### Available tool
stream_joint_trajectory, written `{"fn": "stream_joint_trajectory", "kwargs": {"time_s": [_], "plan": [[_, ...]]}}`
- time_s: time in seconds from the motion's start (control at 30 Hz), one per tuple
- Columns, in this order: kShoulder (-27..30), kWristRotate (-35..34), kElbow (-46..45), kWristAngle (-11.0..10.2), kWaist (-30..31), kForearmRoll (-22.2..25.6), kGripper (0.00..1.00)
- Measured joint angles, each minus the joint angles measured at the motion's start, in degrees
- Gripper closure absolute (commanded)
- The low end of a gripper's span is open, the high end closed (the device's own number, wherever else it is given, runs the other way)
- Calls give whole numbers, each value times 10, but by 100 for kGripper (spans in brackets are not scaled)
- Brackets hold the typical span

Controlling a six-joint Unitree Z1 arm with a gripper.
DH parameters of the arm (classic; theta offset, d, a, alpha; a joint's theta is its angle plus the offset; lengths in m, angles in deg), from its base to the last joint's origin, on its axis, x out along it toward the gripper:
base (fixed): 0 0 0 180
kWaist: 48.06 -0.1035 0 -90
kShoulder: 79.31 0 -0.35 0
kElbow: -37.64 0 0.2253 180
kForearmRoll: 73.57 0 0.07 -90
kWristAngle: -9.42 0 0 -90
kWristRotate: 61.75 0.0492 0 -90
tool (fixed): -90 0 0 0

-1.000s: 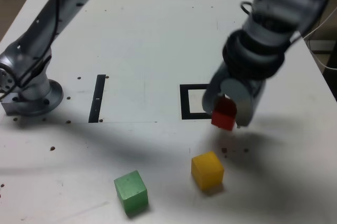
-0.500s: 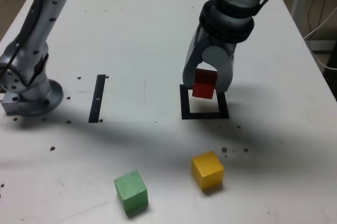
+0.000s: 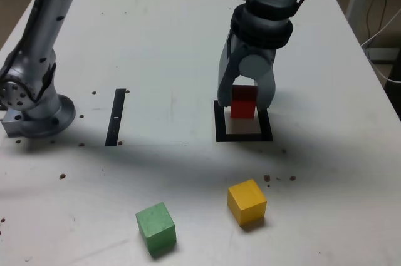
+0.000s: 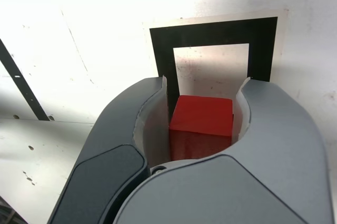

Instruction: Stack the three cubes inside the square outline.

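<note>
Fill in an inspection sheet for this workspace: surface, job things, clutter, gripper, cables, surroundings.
Surface: white table, scattered dark specks, a thin seam line
Red cube: between the gripper's jaws, over the square outline; contact with the table cannot be told
Yellow cube: on the table, outside the outline
Green cube: on the table, outside the outline, left of yellow in the exterior view
Other marks: black strip
Clutter: nothing seen
Gripper: closed on the red cube
Cables: dark cable along the arm; thin wires beyond the table's right edge, exterior view
Surroundings: dim floor behind the table
</note>
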Motion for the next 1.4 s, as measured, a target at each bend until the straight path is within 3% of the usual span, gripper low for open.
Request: {"fn": "stream_joint_trajectory", "kwargs": {"time_s": [0.4, 0.9, 0.97, 1.1, 1.17, 1.23, 1.4], "plan": [[3, -23, -46, 1, -1, -49, 71], [-3, -23, -60, 0, -3, -74, 70], [-6, -23, -63, 0, -5, -79, 61], [-9, -15, -70, -2, -6, -94, 20], [-8, -9, -73, -2, -7, -101, 6], [-8, -7, -74, -2, -7, -106, 2], [-10, -7, -76, -2, -7, -113, 1]]}}
